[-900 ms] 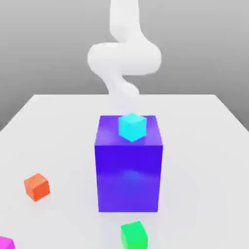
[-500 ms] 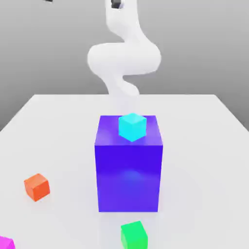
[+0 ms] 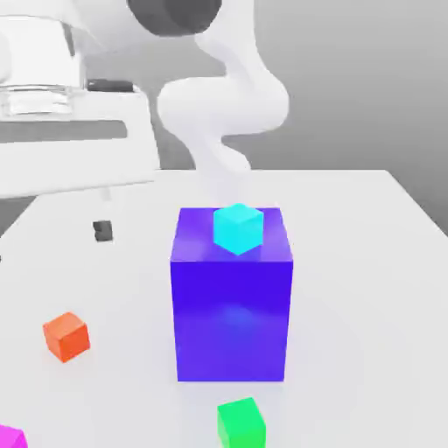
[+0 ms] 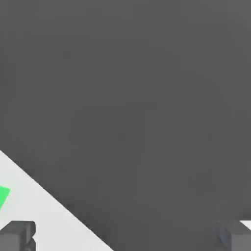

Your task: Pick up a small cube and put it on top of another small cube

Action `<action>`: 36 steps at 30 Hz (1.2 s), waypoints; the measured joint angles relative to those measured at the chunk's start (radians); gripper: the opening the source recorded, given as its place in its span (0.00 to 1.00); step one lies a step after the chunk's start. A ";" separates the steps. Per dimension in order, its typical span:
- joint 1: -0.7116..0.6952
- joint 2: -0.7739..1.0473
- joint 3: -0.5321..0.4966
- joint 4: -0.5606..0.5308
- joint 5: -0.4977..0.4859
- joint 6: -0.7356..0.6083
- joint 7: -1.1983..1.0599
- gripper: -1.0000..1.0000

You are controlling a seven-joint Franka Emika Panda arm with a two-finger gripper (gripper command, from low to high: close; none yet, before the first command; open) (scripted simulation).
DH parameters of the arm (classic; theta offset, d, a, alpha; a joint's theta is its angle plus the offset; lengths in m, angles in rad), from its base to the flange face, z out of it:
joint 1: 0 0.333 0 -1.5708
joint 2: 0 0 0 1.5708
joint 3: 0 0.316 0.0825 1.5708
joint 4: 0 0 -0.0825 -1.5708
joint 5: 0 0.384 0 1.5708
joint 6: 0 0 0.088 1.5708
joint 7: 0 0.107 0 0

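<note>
**Hand wide, magenta cube apart**

From the exterior view's left: the magenta cube lies at the picture's edge. My gripper hangs spread wide above the white table. Next come the orange cube, the blue block with the cyan cube on top, and, just beside the block's near side, the green cube.

A glossy white, smoothly rounded arm has a round, dark grey cap.

No readable text, labels, numbers or signs appear on anything.
</note>
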 joint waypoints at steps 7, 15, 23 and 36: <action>-0.066 0.170 0.009 0.031 0.069 0.022 -0.268 0.50; -0.196 0.398 0.052 0.072 0.075 0.076 -0.607 0.50; -0.304 0.625 0.132 0.124 0.105 0.203 -0.788 0.00; -0.252 0.499 0.058 0.082 0.054 0.102 -0.660 0.00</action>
